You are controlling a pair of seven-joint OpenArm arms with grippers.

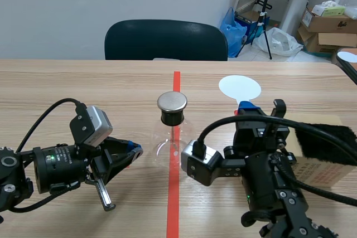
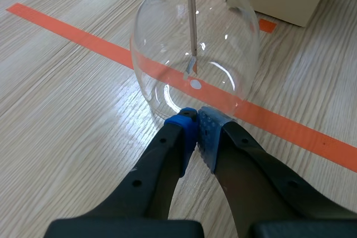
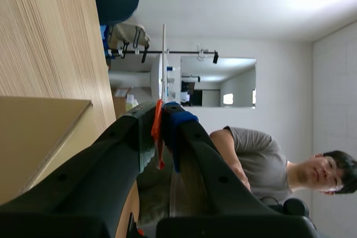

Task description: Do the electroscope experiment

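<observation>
- The electroscope (image 1: 172, 129) sits upright mid-table on the red tape line (image 1: 174, 204), metal cap on top and rod running straight down inside the glass.
- The left gripper (image 2: 196, 129) is pinched closed on nothing, tips right at the flask's base — looks like it's idle, not touching it.
- The right gripper (image 3: 165, 120) is clamped on the white paddle (image 1: 240, 87) by its orange handle. The disc end points away from the fingers, off to the cap's right — probably ready to be brought near the cap.
</observation>
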